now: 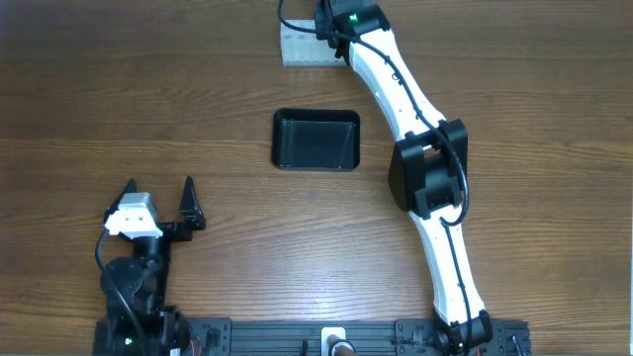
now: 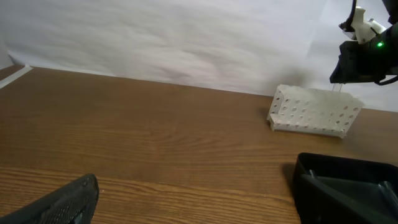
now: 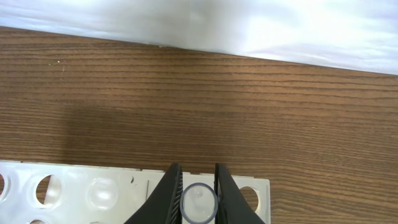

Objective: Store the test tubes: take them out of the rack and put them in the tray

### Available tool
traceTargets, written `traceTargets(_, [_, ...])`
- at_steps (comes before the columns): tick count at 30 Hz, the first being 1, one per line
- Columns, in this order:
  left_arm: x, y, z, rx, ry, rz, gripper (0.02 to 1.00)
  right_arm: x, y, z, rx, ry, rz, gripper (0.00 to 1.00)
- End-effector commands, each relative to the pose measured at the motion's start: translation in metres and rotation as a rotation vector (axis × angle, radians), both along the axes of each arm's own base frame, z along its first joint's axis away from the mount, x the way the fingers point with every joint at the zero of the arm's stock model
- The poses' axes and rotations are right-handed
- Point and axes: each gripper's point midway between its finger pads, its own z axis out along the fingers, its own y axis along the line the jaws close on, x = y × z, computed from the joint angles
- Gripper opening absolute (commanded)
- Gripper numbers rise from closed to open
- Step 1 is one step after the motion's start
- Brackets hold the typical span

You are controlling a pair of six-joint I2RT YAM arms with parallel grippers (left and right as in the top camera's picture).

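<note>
We are viewing the wooden tabletop from above. At 12 o'clock the white rack is standing near the far edge. The right jaws are pinching a clear test tube at one end of the rack; we cannot tell whether it is still sitting in its hole. The black tray is lying at the centre, at 6 o'clock from the rack. The left jaws are resting spread at 8 o'clock, well apart from the tray.
</note>
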Motion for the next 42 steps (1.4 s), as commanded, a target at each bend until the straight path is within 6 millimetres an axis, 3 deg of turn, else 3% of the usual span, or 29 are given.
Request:
traceTargets(1, [0.000,0.001,-0.002,0.014,0.003,0.004,0.998,0.000,-0.006,-0.012,-0.013,0.017,-0.018,0.110])
traceTargets(12, [0.000,0.001,-0.002,0.014,0.003,0.004,0.998,0.000,-0.003,0.011,0.001,-0.017,-0.014,0.108])
traceTargets(30, [0.000,0.001,-0.002,0.014,0.003,0.004,0.998,-0.013,0.002,0.106,0.057,-0.152,-0.001,0.112])
traceTargets(39, [0.000,0.001,-0.002,0.014,0.003,0.004,0.998,-0.032,0.009,0.154,0.088,-0.207,0.016,0.115])
traceTargets(42, [0.000,0.001,-0.002,0.014,0.003,0.004,0.998,-0.044,0.010,0.162,0.098,-0.189,0.013,0.117])
